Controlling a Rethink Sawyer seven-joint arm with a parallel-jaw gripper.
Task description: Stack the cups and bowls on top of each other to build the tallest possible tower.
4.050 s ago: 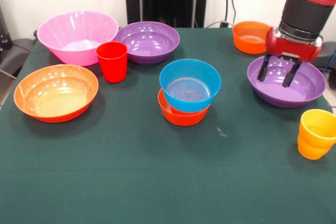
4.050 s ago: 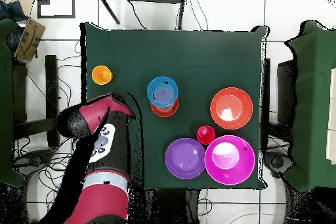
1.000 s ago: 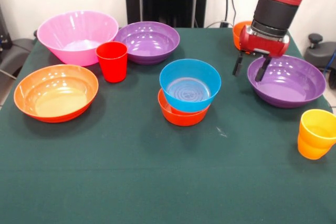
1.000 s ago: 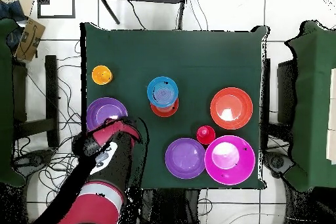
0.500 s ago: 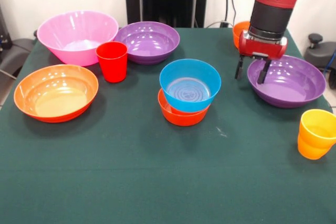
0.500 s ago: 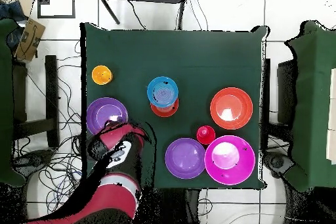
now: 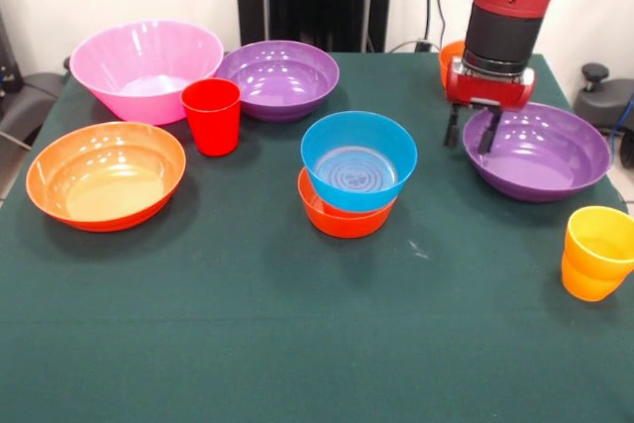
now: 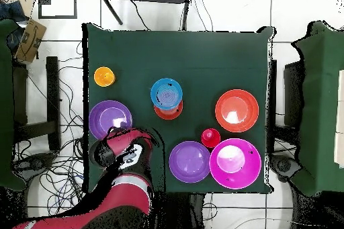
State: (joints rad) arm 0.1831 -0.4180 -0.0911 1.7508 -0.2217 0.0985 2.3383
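A: Nearest the camera, what sits by the pincer (image 7: 469,132)?

B: The yellow-orange cup (image 7: 597,253), well in front of it and off to the side, alone. Further in, level with the pincer on its other side, the blue bowl (image 7: 358,159) rests in a small orange bowl (image 7: 339,216); that pair is all the tower there is so far.

A: And the pincer itself?

B: Fingers apart, holding nothing, straddling the left rim of the purple bowl (image 7: 538,151), one finger outside, one over the inside.

A: Risk?

B: I'd guess a thin-rim pinch: a wide, glossy bowl could tip or slip as it lifts, or drag on the table (image 7: 248,344).

A: Further back?

B: An orange bowl (image 7: 454,58) just behind the arm, mostly hidden. Well away across the table: red cup (image 7: 212,115), large orange bowl (image 7: 105,174), second purple bowl (image 7: 278,77), pink bowl (image 7: 146,67).

A: The overhead?

B: It shows the spacing from above, but the arm covers the pincer and the rear orange bowl; only the front shows the fingers.
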